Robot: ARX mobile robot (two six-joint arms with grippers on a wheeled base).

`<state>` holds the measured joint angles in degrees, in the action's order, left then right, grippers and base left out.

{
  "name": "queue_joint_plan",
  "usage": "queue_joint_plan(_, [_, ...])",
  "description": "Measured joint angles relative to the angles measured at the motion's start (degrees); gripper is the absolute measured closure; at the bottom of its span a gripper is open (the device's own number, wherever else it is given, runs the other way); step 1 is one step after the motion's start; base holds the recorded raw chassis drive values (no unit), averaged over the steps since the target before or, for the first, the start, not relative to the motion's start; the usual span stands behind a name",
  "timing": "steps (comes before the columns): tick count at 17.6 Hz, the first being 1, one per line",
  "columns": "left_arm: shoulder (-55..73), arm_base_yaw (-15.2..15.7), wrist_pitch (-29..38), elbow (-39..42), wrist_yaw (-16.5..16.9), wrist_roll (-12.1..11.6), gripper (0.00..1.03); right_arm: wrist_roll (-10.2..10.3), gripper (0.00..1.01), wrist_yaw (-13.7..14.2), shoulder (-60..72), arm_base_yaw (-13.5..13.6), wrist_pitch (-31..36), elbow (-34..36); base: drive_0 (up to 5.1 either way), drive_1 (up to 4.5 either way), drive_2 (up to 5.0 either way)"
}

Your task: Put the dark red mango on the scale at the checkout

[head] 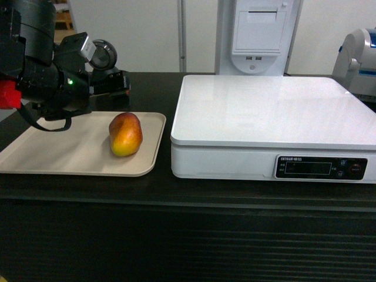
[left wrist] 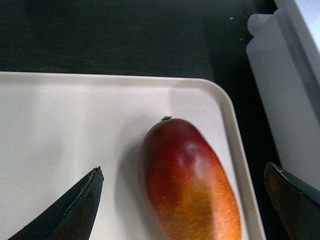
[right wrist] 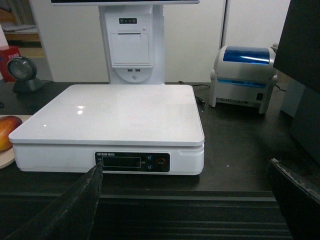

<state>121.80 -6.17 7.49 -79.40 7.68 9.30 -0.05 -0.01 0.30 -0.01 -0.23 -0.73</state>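
The dark red mango (head: 125, 134) lies on a flat beige tray (head: 59, 153) at the left of the black checkout counter (head: 176, 194). Its red end points away from me and its yellow-orange end toward me. In the left wrist view my left gripper (left wrist: 182, 167) is open and hovers over the mango (left wrist: 187, 180), one finger on each side, neither touching it. The white scale (head: 276, 111) stands right of the tray with nothing on its glossy top. My right gripper (right wrist: 185, 164) is open and holds nothing, low in front of the scale (right wrist: 110, 115) at the counter's front edge.
A white receipt printer stand (head: 258, 35) rises behind the scale. A blue-lidded label printer (right wrist: 243, 75) sits at the back right. A round scanner (right wrist: 20, 72) stands behind the tray. My left arm (head: 47, 70) hangs over the tray's far left corner.
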Motion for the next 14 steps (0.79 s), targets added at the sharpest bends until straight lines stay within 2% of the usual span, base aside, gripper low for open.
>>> queue_joint_plan(1, [0.5, -0.5, -0.8, -1.7, 1.0, 0.8, 0.05, 0.0, 0.03, 0.0, 0.0, 0.0, 0.0, 0.0, 0.0, 0.00, 0.0])
queue_joint_plan(4, [3.6, -1.6, -5.7, -7.4, 1.1, 1.0, 0.05, 0.0, 0.03, 0.0, 0.0, 0.0, 0.0, 0.0, 0.0, 0.00, 0.0])
queue_joint_plan(8, [7.2, -1.9, -10.3, -9.7, -0.7, 0.3, 0.05, 0.0, 0.03, 0.0, 0.0, 0.0, 0.0, 0.0, 0.0, 0.00, 0.0])
queue_joint_plan(14, [10.3, -1.8, -15.0, -12.9, -1.1, -0.9, 0.05, 0.0, 0.03, 0.0, 0.0, 0.0, 0.0, 0.0, 0.0, 0.00, 0.0])
